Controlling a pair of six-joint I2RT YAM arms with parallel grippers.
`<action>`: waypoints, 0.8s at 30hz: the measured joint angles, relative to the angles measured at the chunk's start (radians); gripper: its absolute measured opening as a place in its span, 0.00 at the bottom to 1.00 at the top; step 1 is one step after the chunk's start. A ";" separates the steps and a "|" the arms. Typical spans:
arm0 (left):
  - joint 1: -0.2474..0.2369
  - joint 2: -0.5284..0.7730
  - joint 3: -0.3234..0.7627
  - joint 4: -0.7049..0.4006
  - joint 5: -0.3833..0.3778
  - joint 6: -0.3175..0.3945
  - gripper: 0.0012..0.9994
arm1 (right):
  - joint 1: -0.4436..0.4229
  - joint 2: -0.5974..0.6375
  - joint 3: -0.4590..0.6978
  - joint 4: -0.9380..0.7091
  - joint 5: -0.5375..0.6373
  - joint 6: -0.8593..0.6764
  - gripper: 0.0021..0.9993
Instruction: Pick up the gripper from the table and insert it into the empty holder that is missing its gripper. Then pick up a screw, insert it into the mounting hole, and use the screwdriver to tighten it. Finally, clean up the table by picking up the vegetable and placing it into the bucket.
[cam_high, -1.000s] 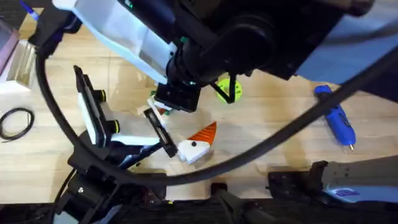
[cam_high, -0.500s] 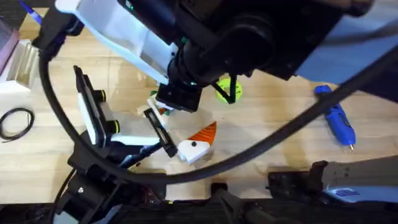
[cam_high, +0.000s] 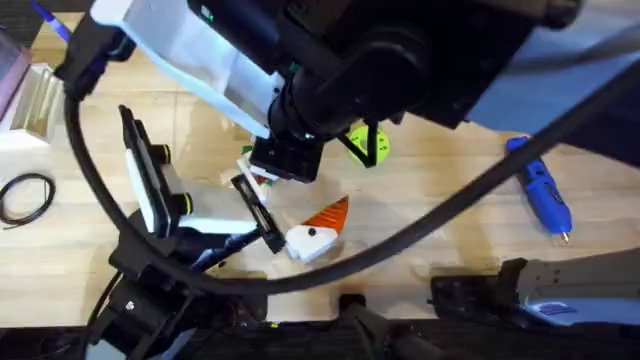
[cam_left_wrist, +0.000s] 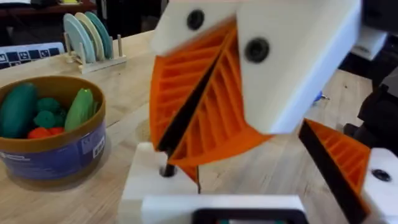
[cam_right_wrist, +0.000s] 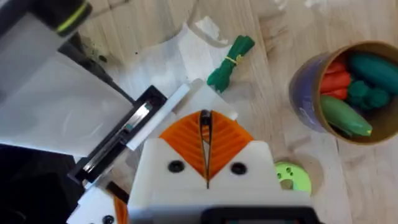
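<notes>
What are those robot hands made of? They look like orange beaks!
Each gripper is a white blocky plastic body with dark round screw holes and two orange ribbed wedge fingers. The arms above are black, with a thick black cable looping down.

Only the big dark blurred right arm (cam_high: 400, 60) under the overhead camera creeps a touch to the left; the bench things lie as before.

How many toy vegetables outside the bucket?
1: a green leafy vegetable lies on the table beside the bucket. More may be hidden under the arms.
</notes>
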 joint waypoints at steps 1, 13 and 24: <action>0.000 0.000 0.000 0.000 0.000 0.000 0.99 | 0.000 0.000 0.000 0.000 0.000 0.000 0.00; 0.000 0.000 0.000 0.000 0.000 0.000 0.99 | 0.000 0.000 0.000 0.000 -0.010 -0.002 0.43; 0.000 0.000 0.000 0.000 0.000 0.000 0.99 | -0.034 -0.003 0.011 0.016 0.001 0.032 0.95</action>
